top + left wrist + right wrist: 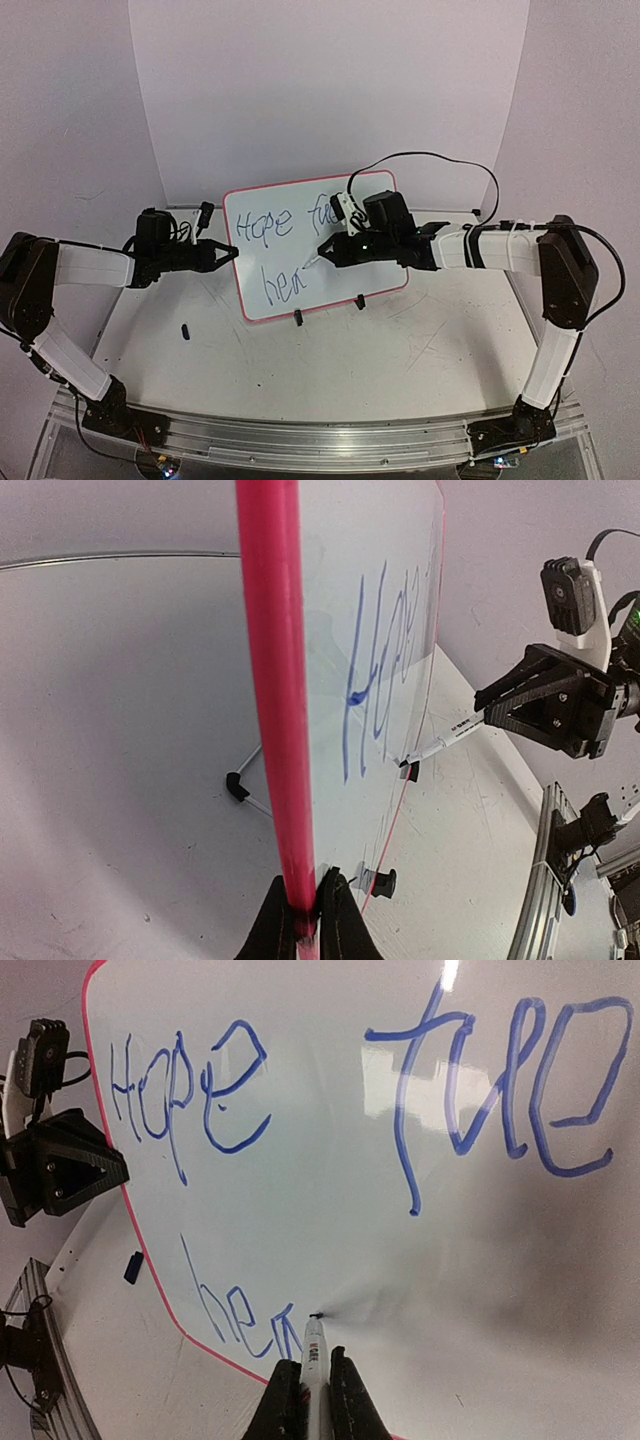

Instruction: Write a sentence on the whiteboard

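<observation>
Centre frame, the whiteboard (pixel 335 288) looks light, stiff, tippy: left gripper (pixel 228 252) clamps its left rim, right gripper (pixel 326 250) pinches the marker (pixel 313 1348)

A white table (pixel 420 350) is taking up most of the view from above, its surface showing many thin grey scratches, thickest toward the right. A small dark blue piece (pixel 186 329), too small to identify, is lying flat on the left part of the table, well apart from anything else. A metal rail (pixel 320 438) is running along the table's near edge from side to side. Behind the table a flat pale wall is rising as a backdrop, with straight corners at both sides. Pale lilac walls (pixel 60 110) are showing past it on the left and right.
</observation>
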You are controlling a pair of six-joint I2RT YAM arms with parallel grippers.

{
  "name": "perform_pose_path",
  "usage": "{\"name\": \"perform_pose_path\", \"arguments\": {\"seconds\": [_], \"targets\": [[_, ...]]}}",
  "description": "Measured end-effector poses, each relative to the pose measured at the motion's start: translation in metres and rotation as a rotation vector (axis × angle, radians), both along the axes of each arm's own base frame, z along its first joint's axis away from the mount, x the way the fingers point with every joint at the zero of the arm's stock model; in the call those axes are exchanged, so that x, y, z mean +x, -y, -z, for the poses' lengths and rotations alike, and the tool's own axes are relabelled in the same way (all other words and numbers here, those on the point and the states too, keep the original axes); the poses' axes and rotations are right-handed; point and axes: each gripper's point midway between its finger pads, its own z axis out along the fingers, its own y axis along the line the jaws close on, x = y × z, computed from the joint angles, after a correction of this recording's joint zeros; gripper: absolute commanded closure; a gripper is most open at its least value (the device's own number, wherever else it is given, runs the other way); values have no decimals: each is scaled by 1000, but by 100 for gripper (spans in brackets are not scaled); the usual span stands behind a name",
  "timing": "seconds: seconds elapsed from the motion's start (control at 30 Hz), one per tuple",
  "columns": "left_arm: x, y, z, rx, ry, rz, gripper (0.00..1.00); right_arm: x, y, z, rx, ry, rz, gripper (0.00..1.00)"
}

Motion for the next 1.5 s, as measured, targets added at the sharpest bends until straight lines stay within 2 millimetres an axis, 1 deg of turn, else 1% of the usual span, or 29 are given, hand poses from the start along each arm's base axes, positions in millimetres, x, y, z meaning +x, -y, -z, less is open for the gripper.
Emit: {"name": "perform_pose_path", "arguments": {"seconds": [0.47,0.53,0.63,0.83,0.93,1.17,1.37,1.5], "targets": [[0,0,0,0,0,0,100,0,0,2,5,-2,4,100],[0,0,0,0,0,0,100,-3,3,8,0,-13,6,100],[0,0,0,0,0,0,100,-12,9,22,-20,-41,6,100],[0,0,0,0,0,0,100,-24,14,41,-49,-78,7,100],[0,0,0,0,0,0,100,-27,14,44,-50,-88,10,100],[0,0,0,0,0,0,100,-23,13,39,-41,-75,23,100],[0,0,0,0,0,0,100,-3,5,4,11,1,55,100],[0,0,0,0,0,0,100,0,6,0,13,10,66,100]]}}
